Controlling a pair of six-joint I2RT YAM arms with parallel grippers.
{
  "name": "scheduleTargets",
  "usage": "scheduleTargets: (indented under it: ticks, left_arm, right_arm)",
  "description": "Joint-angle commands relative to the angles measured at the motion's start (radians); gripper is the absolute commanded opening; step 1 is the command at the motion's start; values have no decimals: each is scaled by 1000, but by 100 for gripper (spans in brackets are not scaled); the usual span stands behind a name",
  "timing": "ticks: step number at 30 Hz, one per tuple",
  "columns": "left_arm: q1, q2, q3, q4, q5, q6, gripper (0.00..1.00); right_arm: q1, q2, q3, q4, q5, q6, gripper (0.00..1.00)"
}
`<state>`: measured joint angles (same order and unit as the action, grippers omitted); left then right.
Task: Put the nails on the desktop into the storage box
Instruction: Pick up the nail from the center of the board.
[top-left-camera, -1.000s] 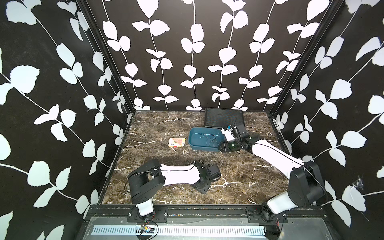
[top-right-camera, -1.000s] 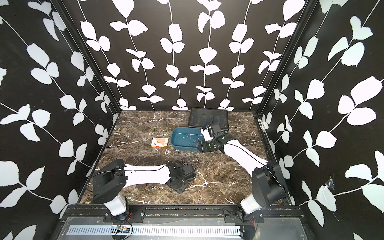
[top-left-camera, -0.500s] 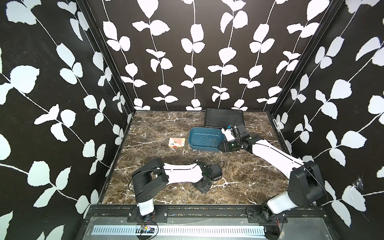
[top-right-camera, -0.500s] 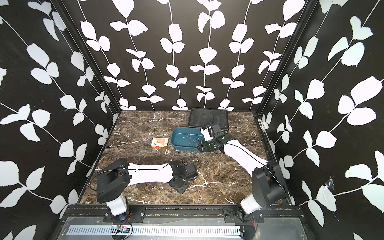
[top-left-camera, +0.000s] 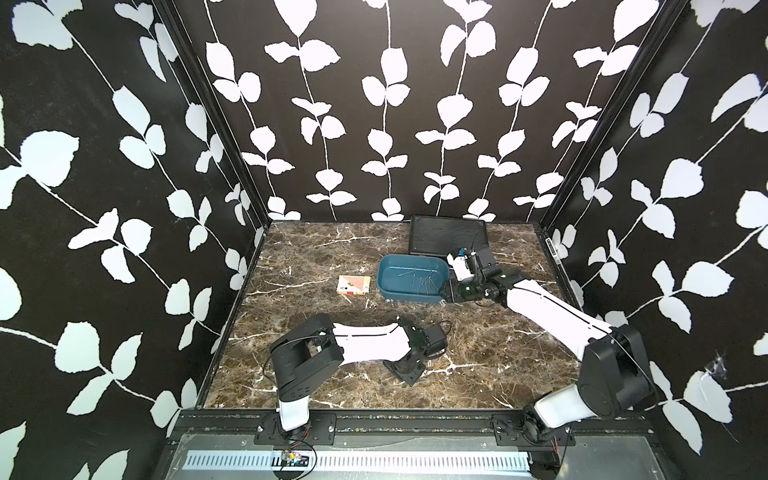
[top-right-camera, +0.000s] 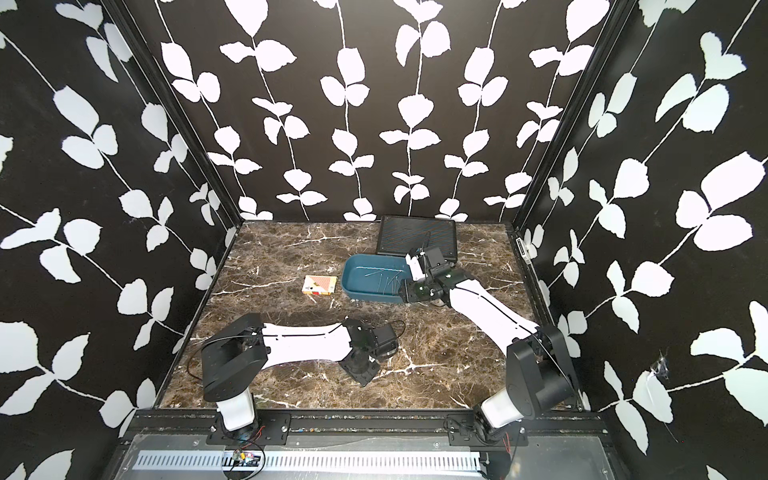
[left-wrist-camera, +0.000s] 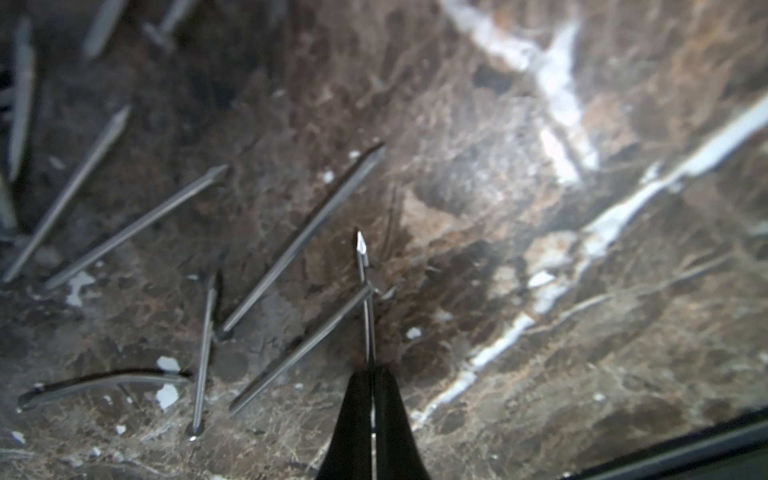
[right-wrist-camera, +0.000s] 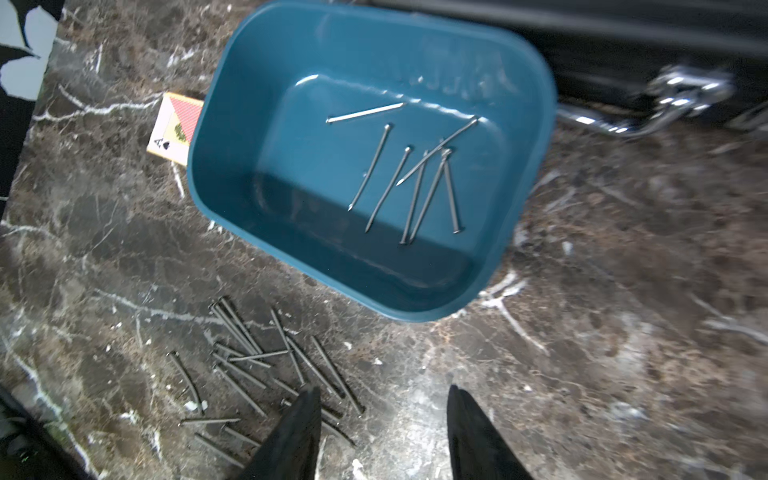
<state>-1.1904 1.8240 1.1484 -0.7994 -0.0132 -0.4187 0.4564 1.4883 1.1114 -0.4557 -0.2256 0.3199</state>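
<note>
left claw pinches one nail; seven lie in the box

only the left wrist view shows the grip. the left claw (left-wrist-camera: 371, 372) is pressed together on a single nail (left-wrist-camera: 364, 291), whose sharp tip sticks out past the fingertips above the bench (left-wrist-camera: 582, 395). beside it six loose nails (left-wrist-camera: 299, 237) lie in focus on the marble, one of them a bent nail (left-wrist-camera: 104, 380). a few more are blurred at the frame's edge. in both top views this claw is hidden under the left arm (top-left-camera: 365, 343), low over the near middle of the bench, and the loose nails cannot be made out.

only the right wrist view allows a count inside the teal storage box (right-wrist-camera: 216, 124). seven nails lie there, six bunched and crossing toward one end and one apart, lying crosswise. the same view shows a heap of nails (right-wrist-camera: 257, 361) on the bench just beside the box, too tangled to count. the right claw (right-wrist-camera: 383, 392) stands moderately wide with nothing between its tips, over the bench at the heap's edge.

the top views show one storage box (top-left-camera: 411, 296) in the far middle of the bench, with the right arm (top-left-camera: 540, 307) reaching to its right end. one playing-card pack (top-left-camera: 353, 285) sits just left of the box, and one black ribbed case (top-left-camera: 446, 235) sits just behind it.
</note>
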Motion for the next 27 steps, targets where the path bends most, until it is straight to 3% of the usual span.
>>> scheduleTargets:
  ticks: [1,9,27]
  left_arm:
    - [-10,61,63,60,133,84,0]
    - [30,136,273,32,244,179,0]
    - [184,130,402,88,409,193,0]
  right_arm:
    - [-17,-57,-8,-2,69,-9,54]
    - [-93,-141,-14,-12,102,14,60]
    - [-143,-170,-56,21,50,77,61]
